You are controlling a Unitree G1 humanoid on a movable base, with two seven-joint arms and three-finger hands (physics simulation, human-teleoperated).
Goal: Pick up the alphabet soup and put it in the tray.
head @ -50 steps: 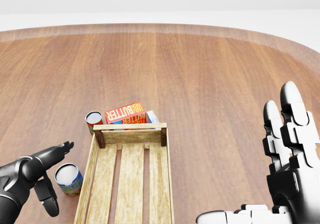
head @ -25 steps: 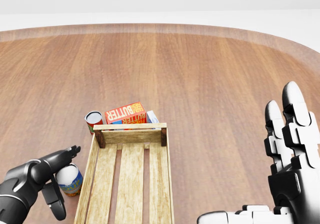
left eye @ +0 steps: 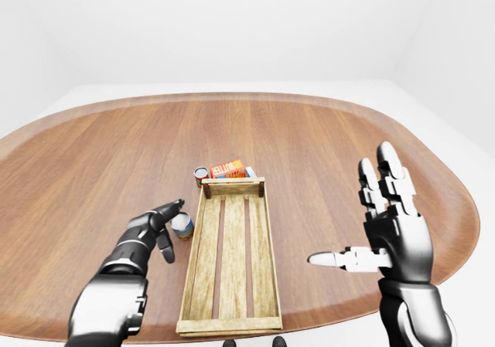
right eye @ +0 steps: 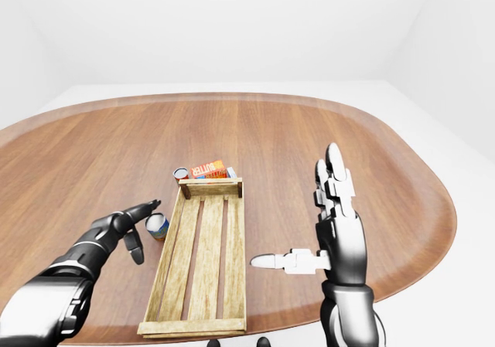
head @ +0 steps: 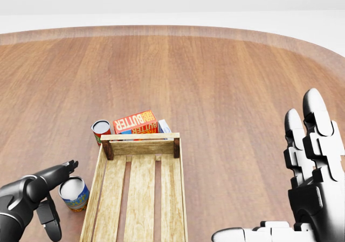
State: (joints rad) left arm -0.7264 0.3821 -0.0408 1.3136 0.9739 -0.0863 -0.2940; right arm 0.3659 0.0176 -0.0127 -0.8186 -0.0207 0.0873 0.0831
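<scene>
In the left-eye view we find the alphabet soup upright on the desk just left of the tray, while the head view shows the left robot hand spread beside it, empty, and the right robot hand splayed, empty.

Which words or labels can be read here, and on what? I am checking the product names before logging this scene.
"BUTTER": white letters on the orange-red rectangular carton beyond the wooden slatted tray.
Blue-and-orange labelled can left of the tray: print too small to read.
Red-labelled can beside the carton: label unreadable.
</scene>
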